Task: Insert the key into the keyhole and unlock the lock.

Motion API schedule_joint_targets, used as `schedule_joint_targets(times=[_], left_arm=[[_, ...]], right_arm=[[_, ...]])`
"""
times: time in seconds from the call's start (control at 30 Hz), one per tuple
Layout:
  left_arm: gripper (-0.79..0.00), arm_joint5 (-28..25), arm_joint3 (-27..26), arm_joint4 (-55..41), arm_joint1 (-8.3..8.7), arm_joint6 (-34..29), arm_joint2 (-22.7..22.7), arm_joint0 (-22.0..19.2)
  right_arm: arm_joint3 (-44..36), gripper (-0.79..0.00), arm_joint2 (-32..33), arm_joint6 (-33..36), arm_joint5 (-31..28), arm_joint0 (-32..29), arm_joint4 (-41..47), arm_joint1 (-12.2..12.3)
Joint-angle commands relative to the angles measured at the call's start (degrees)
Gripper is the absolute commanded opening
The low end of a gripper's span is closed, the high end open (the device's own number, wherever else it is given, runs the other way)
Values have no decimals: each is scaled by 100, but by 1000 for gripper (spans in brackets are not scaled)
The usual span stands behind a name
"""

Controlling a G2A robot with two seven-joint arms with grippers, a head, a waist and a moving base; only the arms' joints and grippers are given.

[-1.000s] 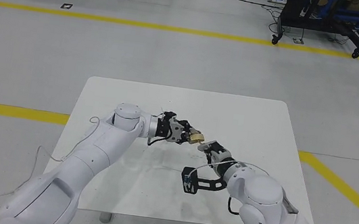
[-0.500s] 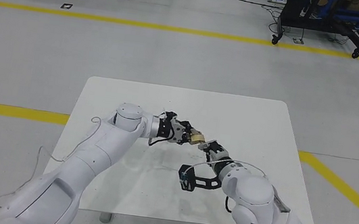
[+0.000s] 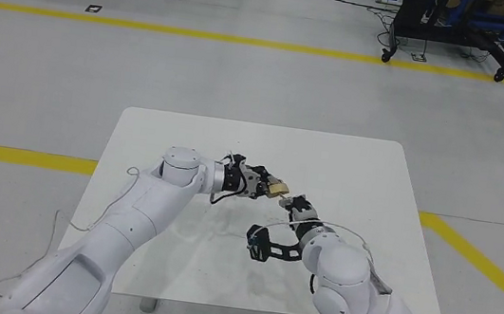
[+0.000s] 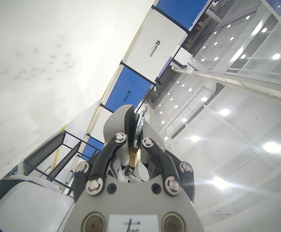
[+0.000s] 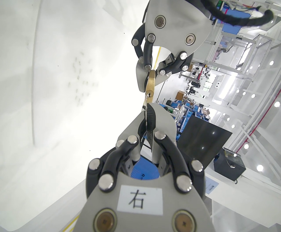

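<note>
Above the middle of the white table (image 3: 357,161), my left gripper (image 3: 270,186) is shut on a small brass padlock (image 3: 277,190). In the right wrist view the padlock (image 5: 150,84) sticks out from the left gripper (image 5: 150,86) with its keyhole (image 5: 150,94) facing my right gripper (image 5: 146,112). That gripper is shut on a thin silver key (image 5: 145,109), whose tip reaches the lock's keyhole face; I cannot tell whether it is inside. In the left wrist view the brass body (image 4: 133,157) sits between the left gripper's (image 4: 137,118) fingers. In the top view my right gripper (image 3: 293,203) is just right of the lock.
The right arm's black wrist camera bracket (image 3: 258,240) hangs over the table in front of the grippers. Faint smudges mark the tabletop (image 5: 79,72). Yellow floor lines (image 3: 248,40) and wheeled racks (image 3: 451,30) lie far behind the table.
The right wrist and its black bracket have swung left. The right gripper still has a small gap to the lock. The left gripper with the lock has hardly moved.
</note>
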Motion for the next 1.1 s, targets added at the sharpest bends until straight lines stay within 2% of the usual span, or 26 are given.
schedule_joint_targets(times=[0.0,0.43,1.07], left_arm=[[-785,18,2,31,2,-13,-8,-6],[-785,126,64,149,-30,-87,-15,-48],[-785,131,179,234,-98,-132,-28,-90]], right_arm=[[14,-785,-4,93,23,20,51,-26],[193,-785,-86,381,-80,168,238,-163],[468,-785,-463,830,-150,355,19,-370]])
